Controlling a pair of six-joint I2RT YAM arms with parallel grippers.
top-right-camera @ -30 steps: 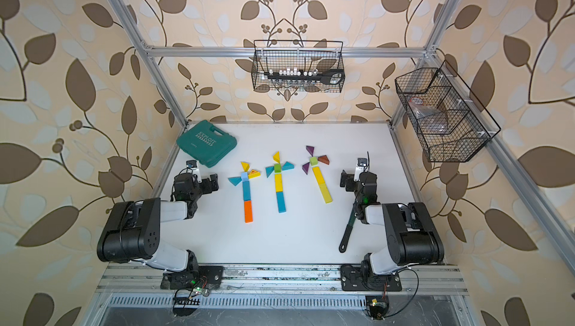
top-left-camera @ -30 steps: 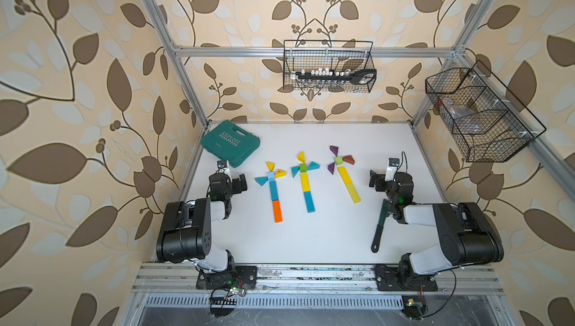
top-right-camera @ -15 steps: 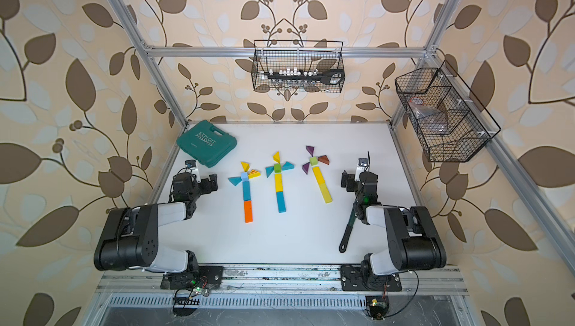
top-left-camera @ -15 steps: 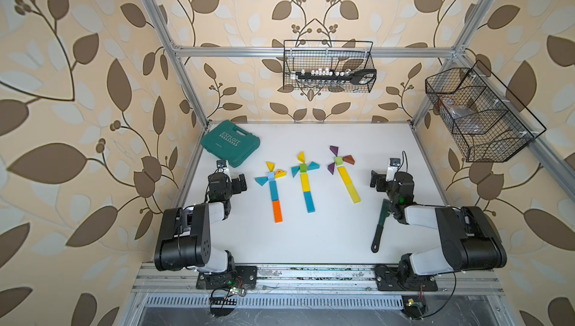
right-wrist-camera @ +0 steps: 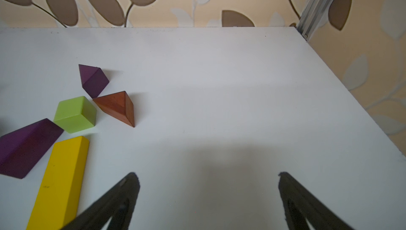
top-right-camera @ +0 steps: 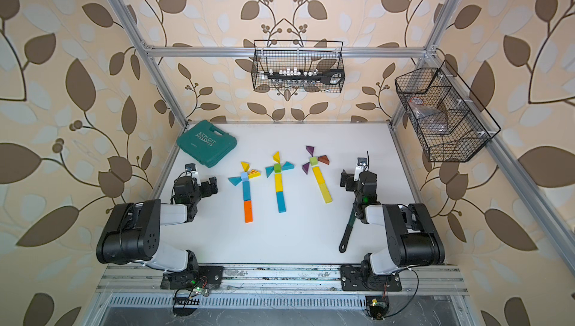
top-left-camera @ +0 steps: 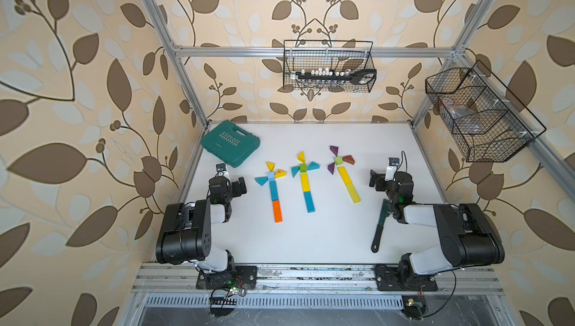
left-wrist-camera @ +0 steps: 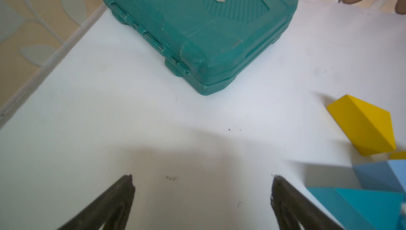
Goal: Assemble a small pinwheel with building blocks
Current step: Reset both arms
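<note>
1. arms sat folded low by the front rail; over the last second they had barely shifted, and neither reached inward.
2. toy wrench [top-left-camera: 380, 224] lay on the table [top-left-camera: 311, 240] beside the right arm, its far end hidden under the forearm.
3. left gripper [left-wrist-camera: 202, 187] held its jaws spread, with only bare table between them. right gripper [right-wrist-camera: 208, 185] was spread and empty as well.
4. building blocks [top-left-camera: 305, 182] lay flat mid-table between the two grippers, as three separate pinwheels. none had moved in that second.
5. each pinwheel had a stem of bars pointing toward the rail, the left one's orange bar [top-left-camera: 277, 211] nearest. farther back a cube topped each stem, such as the green cube [right-wrist-camera: 75, 114], with three wedges fanned around it.
6. teal case [top-left-camera: 230, 143] sat closed in the far left corner, just beyond the left gripper and apart from the blocks.
7. with blocks unmoved and both pincers empty and clear of them, placing looked finished and the arms seemed parked.
</note>
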